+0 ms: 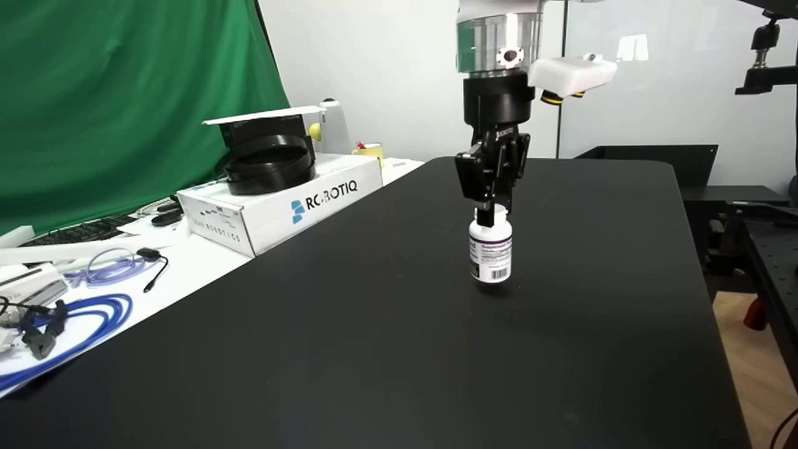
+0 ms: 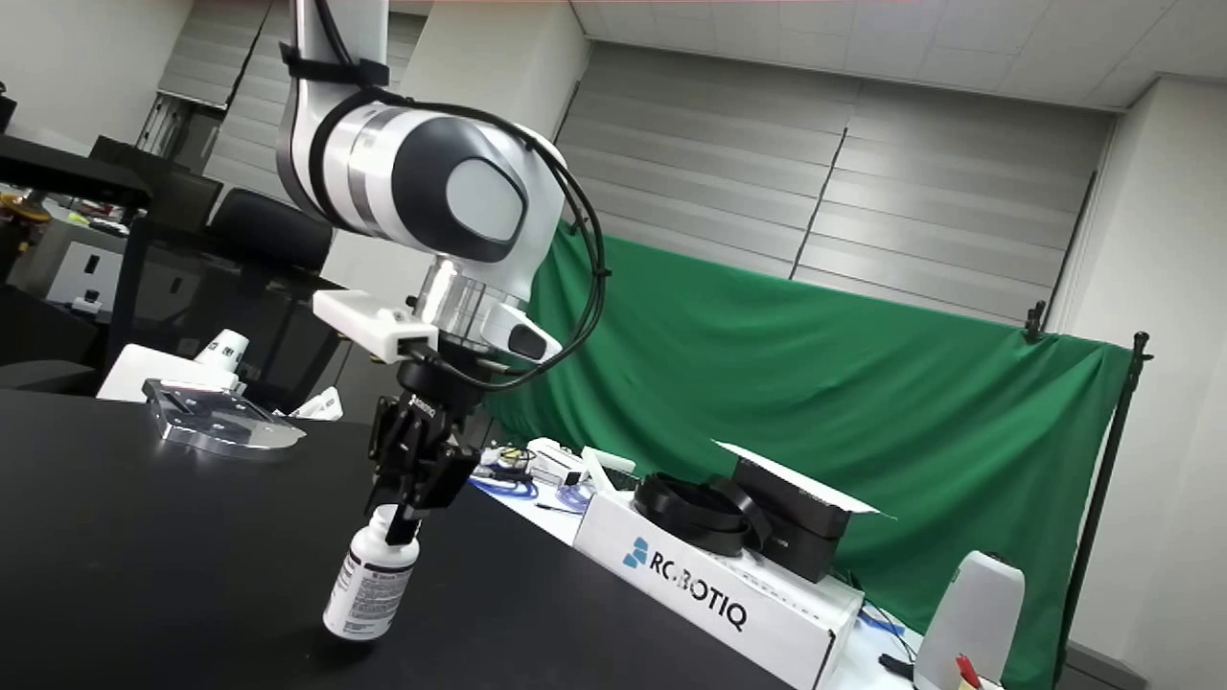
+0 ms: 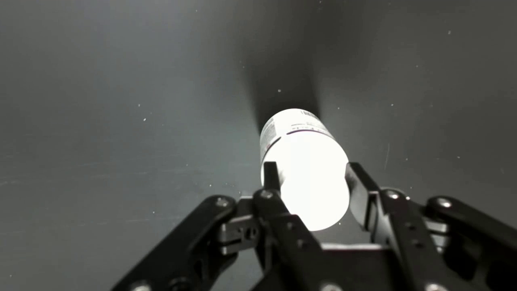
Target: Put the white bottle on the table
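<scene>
Desk (image 2: 105,556): matte black, entering from the left. Pale specks (image 3: 144,119) register close up in the wrist view.
Clear plate (image 2: 222,422): resting on the desk, well apart from the bottle. Recorded in an exterior view only.
White bottle (image 2: 369,589): about upright, held by its upper end, base at or just above the desk; contact cannot be told. The wrist view adds a dark shadow (image 3: 282,89) stretching out past the base.
Bottle label (image 1: 490,255): purple band and barcode (image 1: 500,273) distinct in an exterior view; a foreshortened strip in the wrist view.
Jaws: closed on the bottle's top, gripping it. The wrist view shows one jaw at each flank; in both exterior views the nearer jaw covers part of the shoulder.
Robot arm (image 2: 451,182): above the jaws. Its large rounded joint and looped black cables (image 2: 598,273) show in an exterior view only.
Blue cable (image 1: 118,312): on the white surface (image 1: 193,274) beside the desk, in both exterior views.
White box (image 2: 685,580): Robotiq lettering, just beside the desk in both exterior views, carrying black rings (image 2: 690,517).
Green curtain (image 2: 863,383): hanging behind the box; its support pole (image 2: 1104,479) is plain in an exterior view.
Yellow cup (image 1: 370,151): beyond the box, most of it visible in an exterior view.
</scene>
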`<state>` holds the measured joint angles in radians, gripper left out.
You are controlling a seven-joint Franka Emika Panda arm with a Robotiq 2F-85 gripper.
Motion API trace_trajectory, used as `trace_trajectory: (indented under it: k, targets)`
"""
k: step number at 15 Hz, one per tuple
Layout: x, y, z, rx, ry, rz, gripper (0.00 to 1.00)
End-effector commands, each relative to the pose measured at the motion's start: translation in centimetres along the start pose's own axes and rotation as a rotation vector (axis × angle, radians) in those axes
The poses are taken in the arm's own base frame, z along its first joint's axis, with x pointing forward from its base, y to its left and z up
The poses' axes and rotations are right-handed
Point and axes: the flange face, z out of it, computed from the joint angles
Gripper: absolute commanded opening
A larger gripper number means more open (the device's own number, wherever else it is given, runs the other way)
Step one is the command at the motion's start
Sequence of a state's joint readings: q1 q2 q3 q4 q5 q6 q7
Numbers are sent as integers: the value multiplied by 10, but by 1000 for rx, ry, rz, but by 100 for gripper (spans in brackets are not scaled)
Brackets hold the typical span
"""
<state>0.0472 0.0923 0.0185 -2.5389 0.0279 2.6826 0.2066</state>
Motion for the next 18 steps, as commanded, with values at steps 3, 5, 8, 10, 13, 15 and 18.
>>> trace_trajectory:
  k: [3, 5, 8, 10, 13, 15, 18]
  targets:
    - [-10, 4, -4, -4, -26, 12, 69]
    - [-11, 3, -9, -7, -26, 9, 82]
    - [-13, 2, -32, -16, -20, 1, 99]
    - [-16, -1, -52, -22, -9, -6, 100]
    - [-23, -11, -80, -16, 4, -31, 100]
    - [-14, -11, -72, -7, -5, -38, 100]
    - [-22, -20, -88, -7, 5, -62, 100]
